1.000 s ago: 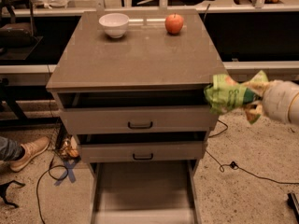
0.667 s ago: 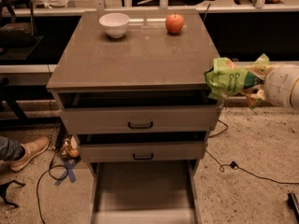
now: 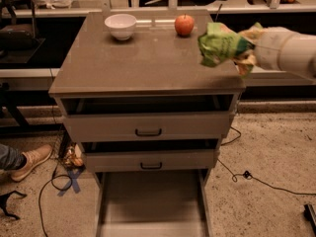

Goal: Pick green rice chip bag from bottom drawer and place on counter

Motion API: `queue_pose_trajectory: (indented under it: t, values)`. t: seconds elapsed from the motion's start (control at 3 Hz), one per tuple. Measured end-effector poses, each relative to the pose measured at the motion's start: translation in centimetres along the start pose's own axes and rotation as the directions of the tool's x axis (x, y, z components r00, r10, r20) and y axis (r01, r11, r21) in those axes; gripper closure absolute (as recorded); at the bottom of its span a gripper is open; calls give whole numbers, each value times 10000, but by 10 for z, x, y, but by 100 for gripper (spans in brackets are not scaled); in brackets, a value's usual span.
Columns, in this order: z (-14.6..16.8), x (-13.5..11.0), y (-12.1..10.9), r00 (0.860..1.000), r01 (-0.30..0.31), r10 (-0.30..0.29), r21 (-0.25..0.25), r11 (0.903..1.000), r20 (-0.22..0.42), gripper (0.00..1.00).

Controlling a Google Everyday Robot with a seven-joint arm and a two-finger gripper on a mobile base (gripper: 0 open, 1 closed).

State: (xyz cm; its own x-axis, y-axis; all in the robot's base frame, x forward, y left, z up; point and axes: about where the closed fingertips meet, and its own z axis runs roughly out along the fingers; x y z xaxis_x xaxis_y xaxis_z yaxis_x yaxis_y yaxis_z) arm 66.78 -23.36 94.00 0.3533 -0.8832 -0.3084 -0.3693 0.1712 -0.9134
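The green rice chip bag point(image 3: 220, 44) is crumpled and light green with yellow-orange patches. It hangs in the air above the right edge of the counter point(image 3: 143, 63). My gripper point(image 3: 243, 48) comes in from the right on a white arm and is shut on the bag. The bottom drawer point(image 3: 152, 201) is pulled out below the cabinet, with a bare floor.
A white bowl point(image 3: 120, 25) and a red apple point(image 3: 184, 24) stand at the back of the counter. Two upper drawers with black handles point(image 3: 148, 132) are slightly ajar. A person's shoe point(image 3: 30, 160) and cables lie on the floor at the left.
My gripper has lifted the bag up and a little to the left, from beside the top drawer's right end to above the counter's right edge.
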Motion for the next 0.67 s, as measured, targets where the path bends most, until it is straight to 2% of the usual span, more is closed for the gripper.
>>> queue_pose_trajectory:
  t: [0.33, 0.67]
  values:
    - [58, -16, -15, 9982, -256, 271, -285, 9993, 530, 100]
    - [108, -34, -17, 9931, -433, 508, -720, 9965, 1056, 100]
